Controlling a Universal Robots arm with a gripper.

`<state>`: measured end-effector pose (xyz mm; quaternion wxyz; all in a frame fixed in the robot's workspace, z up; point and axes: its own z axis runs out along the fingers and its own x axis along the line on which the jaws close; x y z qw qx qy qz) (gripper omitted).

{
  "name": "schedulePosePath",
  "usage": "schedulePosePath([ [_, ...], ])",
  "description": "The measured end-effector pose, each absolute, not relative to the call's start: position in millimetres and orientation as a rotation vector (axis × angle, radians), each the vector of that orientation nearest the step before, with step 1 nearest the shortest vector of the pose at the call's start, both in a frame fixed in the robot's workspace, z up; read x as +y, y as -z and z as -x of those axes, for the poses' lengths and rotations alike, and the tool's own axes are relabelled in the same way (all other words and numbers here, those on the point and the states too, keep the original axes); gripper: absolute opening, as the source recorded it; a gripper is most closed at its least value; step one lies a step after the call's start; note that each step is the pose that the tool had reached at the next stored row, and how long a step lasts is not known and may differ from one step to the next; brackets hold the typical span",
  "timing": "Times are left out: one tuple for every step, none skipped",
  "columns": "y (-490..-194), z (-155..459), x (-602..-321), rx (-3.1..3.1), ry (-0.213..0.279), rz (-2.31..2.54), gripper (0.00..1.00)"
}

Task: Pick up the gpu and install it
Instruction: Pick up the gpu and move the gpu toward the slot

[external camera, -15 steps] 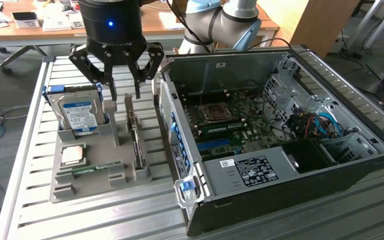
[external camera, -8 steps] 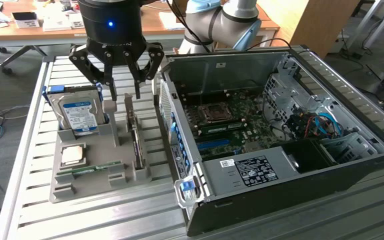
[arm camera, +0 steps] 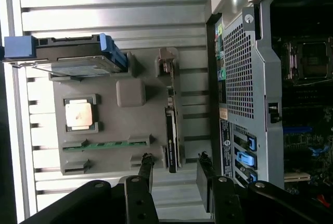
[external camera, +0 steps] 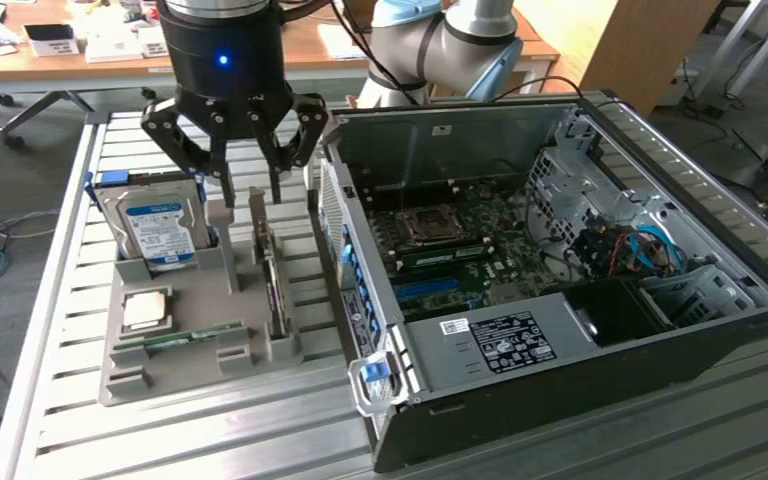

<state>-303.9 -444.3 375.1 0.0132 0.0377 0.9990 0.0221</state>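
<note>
Overhead, gripper (external camera: 253, 195): it is hanging above the grey parts tray (external camera: 197, 362), with its fingers standing well apart and holding nothing.
Gripper in the wrist view (arm camera: 175, 157): its two fingertips are sitting either side of the line of the card, and whether they are touching it is hard to make out.
Gpu (external camera: 273, 290): it is standing on edge in a slot of the tray, on the side nearest the computer case (external camera: 558, 300), with its silver bracket pointing up under the fingers.
Gpu, hidden parts (arm camera: 173, 139): it is showing edge-on, so its face is not readable, and its lower edge is sinking out of sight into the tray (arm camera: 140, 125).
Hard drive (external camera: 157, 225): it is leaning upright at the tray's far corner, away from the case.
Processor (external camera: 144, 310): it is lying flat in the tray, beside the green RAM stick (external camera: 191, 335).
Case interior: its open side is facing up beside the tray, and the near wall is cutting off part of the board.
</note>
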Motion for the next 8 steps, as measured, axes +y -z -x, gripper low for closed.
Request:
schedulePosePath([
  [-374.4,303.9,-444.3,3.112,-0.069,-0.117,0.47],
  [-373.7,303.9,-444.3,3.112,-0.069,-0.117,0.47],
  [-372.9,303.9,-444.3,3.112,-0.069,-0.117,0.47],
  [-372.1,303.9,-444.3,3.112,-0.069,-0.117,0.47],
  [-371.3,303.9,-444.3,3.112,-0.069,-0.117,0.47],
  [-371.0,303.9,-444.3,3.112,-0.069,-0.117,0.47],
  [-371.0,303.9,-444.3,3.112,-0.069,-0.117,0.47],
  [-371.0,303.9,-444.3,3.112,-0.069,-0.117,0.47],
])
